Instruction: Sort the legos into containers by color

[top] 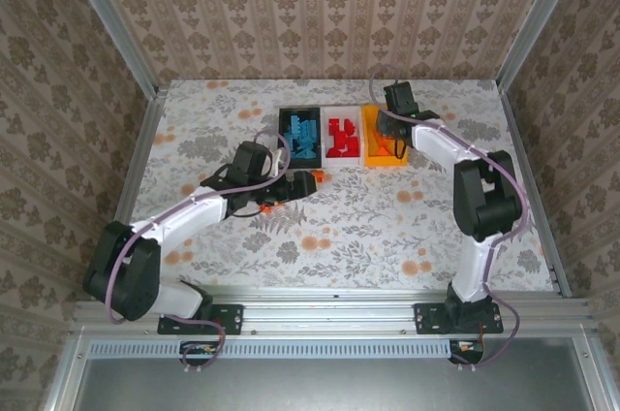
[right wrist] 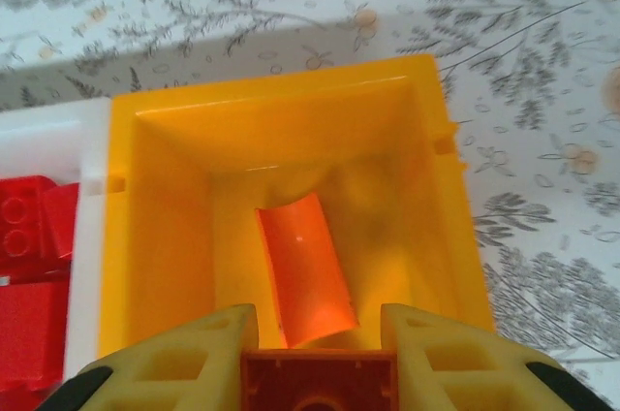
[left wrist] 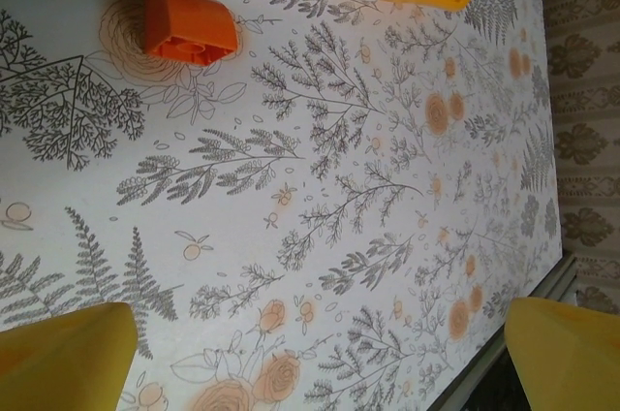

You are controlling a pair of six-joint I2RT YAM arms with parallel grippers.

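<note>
Three bins stand in a row at the back: a black bin (top: pixel 287 118) of light blue legos (top: pixel 303 137), a white bin (top: pixel 341 112) of red legos (top: pixel 338 139), and an orange-yellow bin (top: pixel 372 130). My right gripper (top: pixel 393 142) hangs over the orange-yellow bin (right wrist: pixel 174 198), shut on an orange lego (right wrist: pixel 320 382). Below it a curved orange piece (right wrist: pixel 305 270) lies on the bin floor. My left gripper (top: pixel 291 188) is low over the table, its yellow fingers (left wrist: pixel 68 348) wide open with nothing between them. An orange lego (left wrist: pixel 189 23) lies ahead of it, just in front of the bins.
The red legos (right wrist: pixel 29 266) show at the left edge of the right wrist view. Another small orange spot (top: pixel 266 205) sits by the left arm's wrist; I cannot tell what it is. The floral tabletop (top: pixel 387 227) spreads in front of the bins, bounded by metal rails (top: pixel 523 169).
</note>
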